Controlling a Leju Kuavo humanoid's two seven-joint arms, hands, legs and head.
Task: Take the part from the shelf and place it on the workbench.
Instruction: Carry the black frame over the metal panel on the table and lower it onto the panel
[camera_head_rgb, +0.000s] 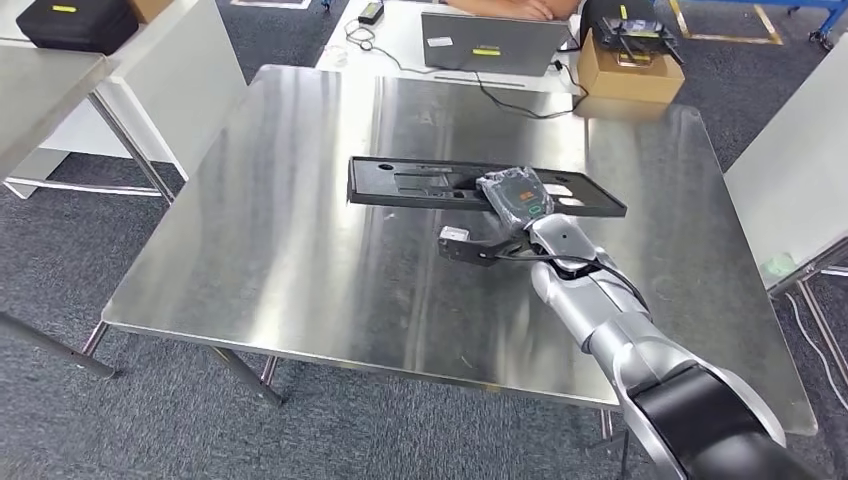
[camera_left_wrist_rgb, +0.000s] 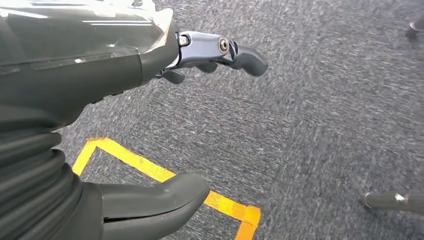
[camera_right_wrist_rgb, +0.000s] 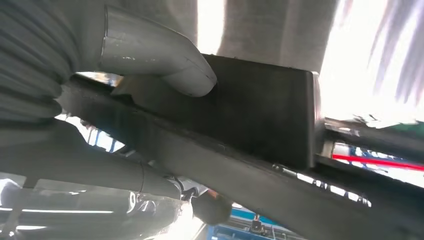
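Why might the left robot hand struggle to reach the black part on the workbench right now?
Probably no reach as things stand: the left robot hand hangs over carpet floor, holding nothing, while the right robot hand grips the black part over the workbench.

Black part (camera_head_rgb: 440, 184), shiny silver workbench (camera_head_rgb: 300, 250)

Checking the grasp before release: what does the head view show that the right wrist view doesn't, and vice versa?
Head view alone: the whole steel workbench, with the long black part over it, and a laptop and cardboard box beyond. Right wrist view alone: the thumb pressed against the part's dark face. Both share the right hand gripping the part.
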